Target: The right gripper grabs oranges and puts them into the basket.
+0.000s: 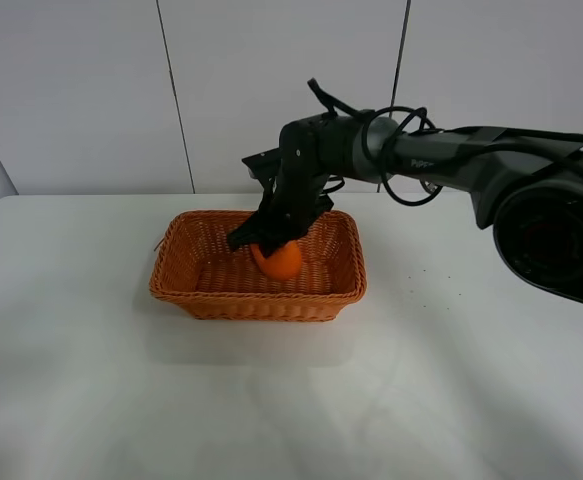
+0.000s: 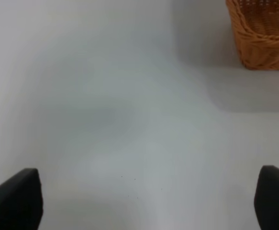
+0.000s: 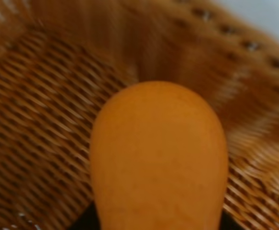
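The orange [image 1: 279, 260] is held by my right gripper [image 1: 269, 246] inside the wicker basket [image 1: 211, 296], low over the basket's floor. The black arm reaches in from the right. In the right wrist view the orange [image 3: 158, 158] fills the middle, with the basket's woven floor and wall [image 3: 43, 120] behind it; the fingers are hidden by the fruit. The left gripper [image 2: 144, 201] is open over bare white table; its two black fingertips [image 2: 15, 199] show at the lower corners. A corner of the basket [image 2: 263, 33] shows in that view.
The basket stands at the middle of a white table [image 1: 421, 380], with a white panelled wall [image 1: 91, 90] behind. The right arm's big black base joint [image 1: 556, 235] sits at the right edge.
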You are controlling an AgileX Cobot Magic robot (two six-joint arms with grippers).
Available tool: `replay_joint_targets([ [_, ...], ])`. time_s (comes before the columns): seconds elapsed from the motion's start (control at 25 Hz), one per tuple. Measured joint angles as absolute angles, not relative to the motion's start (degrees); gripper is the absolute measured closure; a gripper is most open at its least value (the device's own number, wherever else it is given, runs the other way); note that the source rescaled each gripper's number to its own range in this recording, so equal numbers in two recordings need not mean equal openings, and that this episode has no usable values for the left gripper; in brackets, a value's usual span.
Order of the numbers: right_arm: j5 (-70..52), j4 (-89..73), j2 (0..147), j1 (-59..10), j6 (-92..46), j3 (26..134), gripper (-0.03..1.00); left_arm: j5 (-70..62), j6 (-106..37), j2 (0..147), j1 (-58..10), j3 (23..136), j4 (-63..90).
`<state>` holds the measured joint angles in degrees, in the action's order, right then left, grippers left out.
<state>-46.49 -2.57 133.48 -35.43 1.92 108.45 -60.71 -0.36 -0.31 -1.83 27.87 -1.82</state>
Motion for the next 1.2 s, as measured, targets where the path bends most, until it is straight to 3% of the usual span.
replay_joint_targets([
  [0.04, -46.5, -2.8, 133.8, -35.4, 1.9, 108.4, 0.95, -60.7, -0.4, -0.3, -1.8, 27.9, -1.8],
  [0.12, -46.2, -3.2, 134.0, -35.4, 1.9, 108.4, 0.74, -60.7, -0.4, -0.3, -1.8, 27.9, -1.8],
  [0.24, -46.5, -3.4, 133.9, -35.4, 1.9, 108.7, 0.20, -60.7, -0.4, -0.3, -1.8, 27.9, -1.8],
  [0.36, -48.0, -3.4, 133.1, -35.4, 1.6, 108.8, 0.01, -60.7, -0.4, -0.3, -1.8, 27.9, -1.8],
  [0.56, -53.2, -3.7, 128.9, -35.2, 1.5, 109.9, -0.03, -60.7, -0.4, -0.3, -1.8, 27.9, -1.8],
  [0.8, -67.3, -3.4, 126.3, -32.6, 1.5, 119.6, -0.03, -60.7, -0.4, -0.3, -1.8, 27.9, -1.8],
  [1.2, -69.8, -3.0, 126.3, -17.5, 0.6, 122.0, -0.03, -60.7, -0.4, -0.3, -1.8, 27.9, -1.8],
])
